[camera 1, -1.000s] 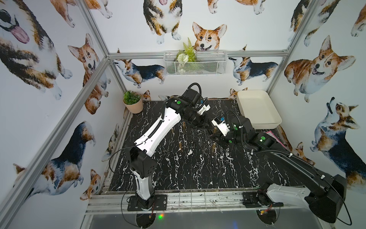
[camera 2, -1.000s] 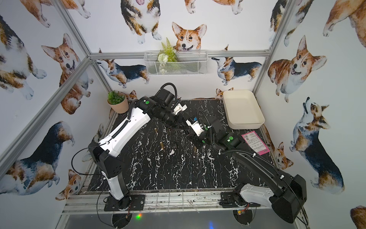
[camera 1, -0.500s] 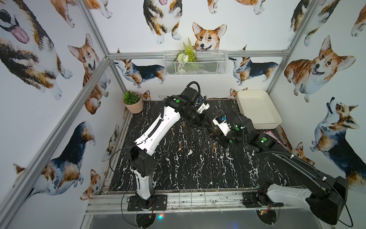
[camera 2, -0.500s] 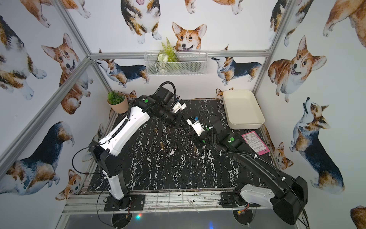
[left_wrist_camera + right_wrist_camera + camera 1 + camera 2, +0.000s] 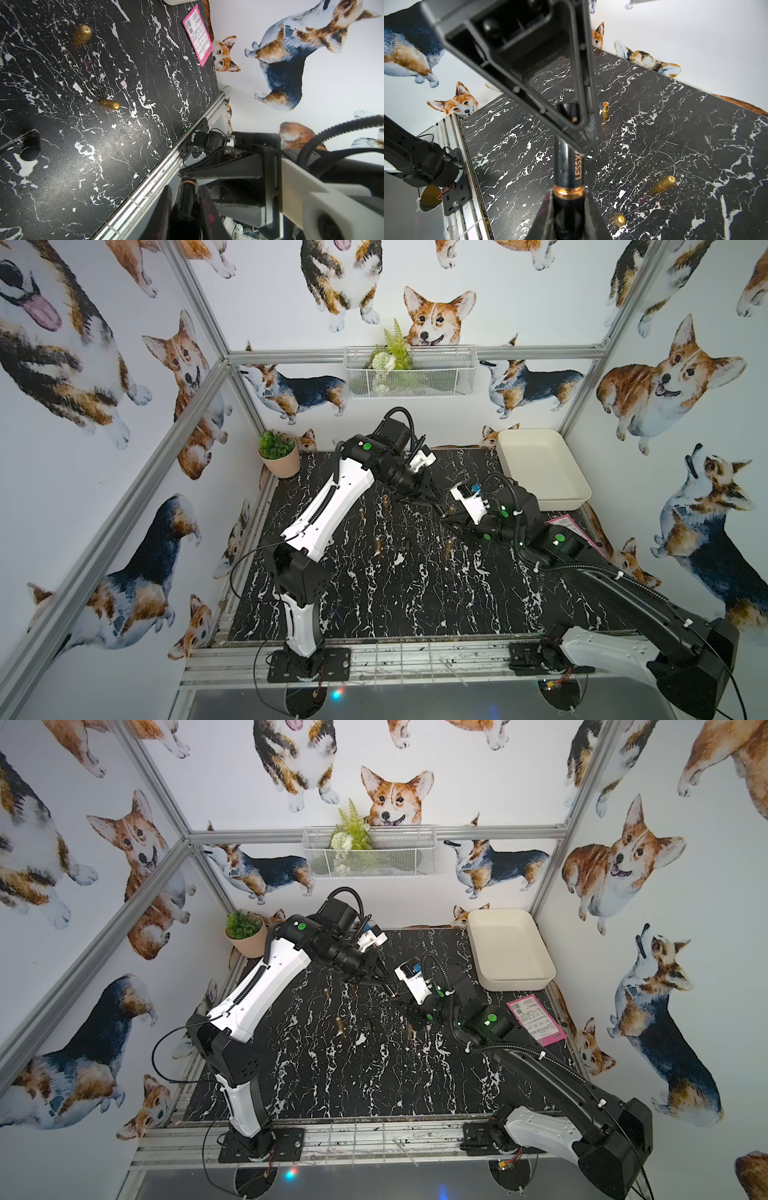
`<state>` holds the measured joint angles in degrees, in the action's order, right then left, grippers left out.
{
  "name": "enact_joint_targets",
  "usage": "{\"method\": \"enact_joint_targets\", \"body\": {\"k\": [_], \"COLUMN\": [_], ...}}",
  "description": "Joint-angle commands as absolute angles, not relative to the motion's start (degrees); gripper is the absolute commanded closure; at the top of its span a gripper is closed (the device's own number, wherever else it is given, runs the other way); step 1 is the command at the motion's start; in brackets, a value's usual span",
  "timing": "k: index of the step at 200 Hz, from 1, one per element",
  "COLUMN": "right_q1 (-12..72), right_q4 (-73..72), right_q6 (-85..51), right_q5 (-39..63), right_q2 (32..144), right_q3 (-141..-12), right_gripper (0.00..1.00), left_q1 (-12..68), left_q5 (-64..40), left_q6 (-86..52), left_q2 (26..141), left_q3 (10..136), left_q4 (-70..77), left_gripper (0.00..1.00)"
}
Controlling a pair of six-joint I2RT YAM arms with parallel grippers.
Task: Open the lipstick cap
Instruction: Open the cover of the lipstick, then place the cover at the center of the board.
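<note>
Black lipstick, marbled black table

Black lipstick, gold band, aloft, gripped both ends.

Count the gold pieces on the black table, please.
4. One gold piece and a second are beside the left arm; a third lies between the arms; a fourth is near the right arm. Arms may hide more.
</note>
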<state>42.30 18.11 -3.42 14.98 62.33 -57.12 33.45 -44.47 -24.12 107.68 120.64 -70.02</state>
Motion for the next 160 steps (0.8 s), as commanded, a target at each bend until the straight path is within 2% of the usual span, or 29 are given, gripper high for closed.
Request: {"method": "enact_joint_targets", "body": {"k": [1, 99, 160], "right_q1": [42.7, 43.8, 43.8], "right_q4": [27.8, 28.5, 26.2], "right_q6": [-3.2, -4.1, -6.8], "right_q5": [16.5, 13.7, 10.5], "right_q2": [61.9, 61.0, 54.8], "right_q3": [-56.5, -55.6, -55.2], "right_gripper": [1.0, 1.0, 1.0], "left_q1": [32.2, 31.9, 31.7], "left_q5": [-38.1, -35.0, -14.5], "left_q6": [-22.9, -22.3, -19.1], "left_q2": [108.1, 108.4, 116.6], "left_q3": [121.6, 124.1, 130.1], "left_q4": [-67.1, -67.4, -70.9], "left_gripper": [1.0, 1.0, 1.0]}}
